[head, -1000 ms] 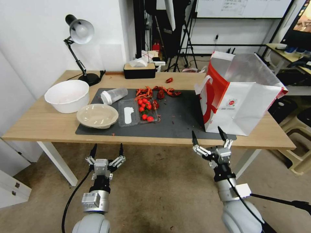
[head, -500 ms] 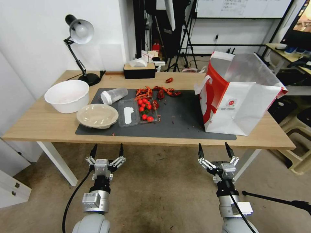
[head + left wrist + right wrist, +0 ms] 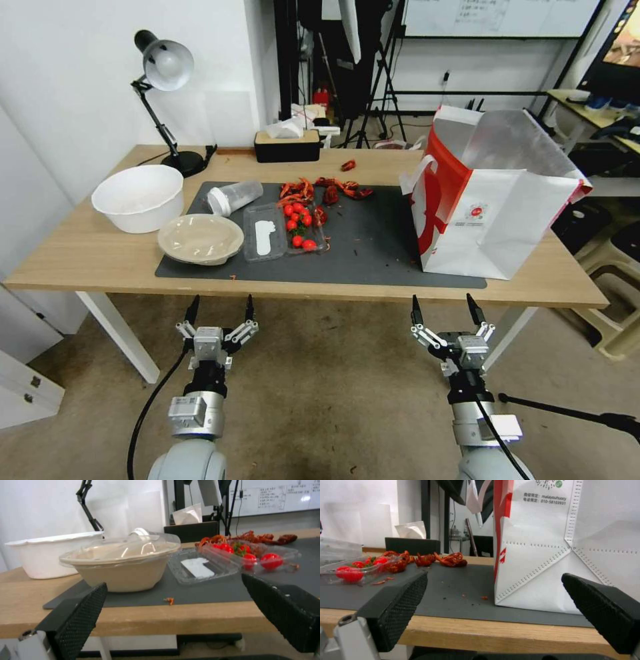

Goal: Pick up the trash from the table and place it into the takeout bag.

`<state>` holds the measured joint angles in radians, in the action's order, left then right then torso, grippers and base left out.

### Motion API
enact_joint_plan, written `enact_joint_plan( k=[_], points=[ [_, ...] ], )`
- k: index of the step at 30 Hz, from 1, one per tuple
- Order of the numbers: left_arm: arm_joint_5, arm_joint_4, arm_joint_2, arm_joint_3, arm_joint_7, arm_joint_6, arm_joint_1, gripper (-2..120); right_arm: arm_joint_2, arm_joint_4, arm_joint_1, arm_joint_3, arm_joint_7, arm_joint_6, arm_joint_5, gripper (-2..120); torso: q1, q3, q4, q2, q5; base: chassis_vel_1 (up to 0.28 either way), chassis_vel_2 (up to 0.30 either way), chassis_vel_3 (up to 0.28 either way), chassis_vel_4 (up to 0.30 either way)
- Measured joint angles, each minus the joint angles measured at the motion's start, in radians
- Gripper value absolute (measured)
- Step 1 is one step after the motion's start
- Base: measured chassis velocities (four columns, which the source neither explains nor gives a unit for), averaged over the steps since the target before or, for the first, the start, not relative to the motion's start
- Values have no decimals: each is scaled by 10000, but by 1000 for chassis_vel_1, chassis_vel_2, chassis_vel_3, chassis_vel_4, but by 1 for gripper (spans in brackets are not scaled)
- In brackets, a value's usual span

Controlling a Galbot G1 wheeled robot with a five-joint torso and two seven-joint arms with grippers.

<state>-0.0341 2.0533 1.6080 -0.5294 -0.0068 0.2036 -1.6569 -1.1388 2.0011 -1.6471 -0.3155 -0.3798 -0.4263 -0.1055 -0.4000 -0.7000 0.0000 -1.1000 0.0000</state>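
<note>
Beige bowl (image 3: 200,238) beyond left tool (image 3: 221,311)

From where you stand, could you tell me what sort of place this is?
Probably a lab or office used for robot trials, not a dining room. Behind the table with its meal leftovers stand a whiteboard, tripod stands and another desk; a desk lamp sits on the table.

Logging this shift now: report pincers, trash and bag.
Left pincer and right pincer open, empty, just before table front edge. Beige bowl, tipped cup, tomato tray on mat. Bag upright, open; path unobstructed.
</note>
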Motion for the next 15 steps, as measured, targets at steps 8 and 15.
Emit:
enact_joint_plan(
  k=[8, 15],
  points=[
    [2064, 379, -62, 84, 58, -1027, 502, 100, -4, -2, 47, -22, -23, 2, 15, 100, -1, 0, 0, 0, -1, 0, 0, 0, 0],
    [5682, 1210, -681, -10, -655, -3519, 1270, 100, 33, 28, 318, 62, -30, 94, 44, 100, 0, 0, -2, 1, 0, 0, 0, 0, 0]
  ],
)
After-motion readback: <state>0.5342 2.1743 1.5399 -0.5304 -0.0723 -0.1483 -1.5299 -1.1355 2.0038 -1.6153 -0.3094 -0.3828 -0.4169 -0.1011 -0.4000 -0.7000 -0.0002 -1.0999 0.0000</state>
